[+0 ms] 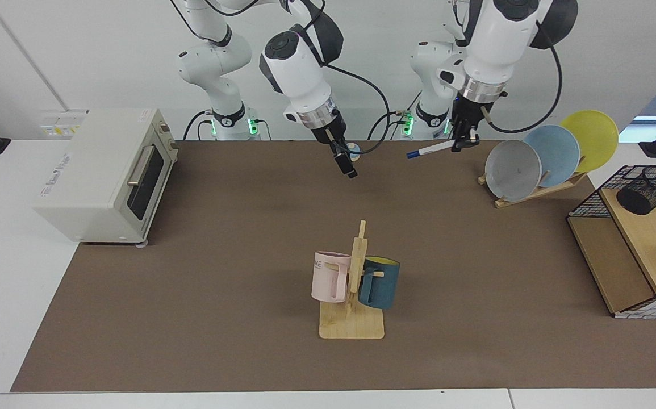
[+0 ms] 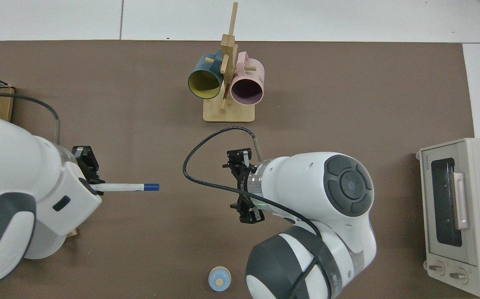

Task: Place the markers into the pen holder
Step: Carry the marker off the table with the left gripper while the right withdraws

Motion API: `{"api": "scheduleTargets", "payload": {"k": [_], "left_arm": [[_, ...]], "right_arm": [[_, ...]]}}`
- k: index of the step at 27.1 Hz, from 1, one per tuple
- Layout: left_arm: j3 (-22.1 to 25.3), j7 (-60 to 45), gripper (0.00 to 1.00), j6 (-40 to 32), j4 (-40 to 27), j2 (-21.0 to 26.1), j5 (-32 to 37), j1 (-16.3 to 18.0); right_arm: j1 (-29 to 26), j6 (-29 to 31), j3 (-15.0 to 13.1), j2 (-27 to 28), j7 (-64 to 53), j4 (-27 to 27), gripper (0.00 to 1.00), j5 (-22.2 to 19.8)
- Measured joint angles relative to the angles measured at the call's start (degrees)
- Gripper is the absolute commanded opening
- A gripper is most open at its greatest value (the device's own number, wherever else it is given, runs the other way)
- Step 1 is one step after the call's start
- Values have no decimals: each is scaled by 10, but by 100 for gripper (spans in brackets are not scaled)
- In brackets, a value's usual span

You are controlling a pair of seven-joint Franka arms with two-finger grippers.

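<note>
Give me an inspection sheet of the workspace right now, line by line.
Surface: brown mat.
Job's things: marker held level; pen holder on wire basket's wooden shelf.
Clutter: toaster oven, mug rack, plate rack, small blue bell.
Grippers: left gripper shut on marker's white end; right gripper empty, above mat.
Cables: black leads looped along both wrists.
Surroundings: white wall, white table edges.

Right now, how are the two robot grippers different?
The left gripper holds the marker by its white end; the right gripper holds nothing. The left gripper is near the plates; the right gripper hangs nearer the table's middle, behind the mug rack. Both point downward above the brown mat.
</note>
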Motion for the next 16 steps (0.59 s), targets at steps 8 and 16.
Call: {"api": "scheduleTargets", "payload": {"k": [8, 16], "left_arm": [[104, 31, 0, 25, 0, 1, 88, 1], [148, 46, 0, 43, 8, 4, 233, 1]], "right_arm": [[-103, -112, -3, -44, -239, 3, 100, -65], [-222, -173, -7, -73, -505, 3, 100, -115]]}}
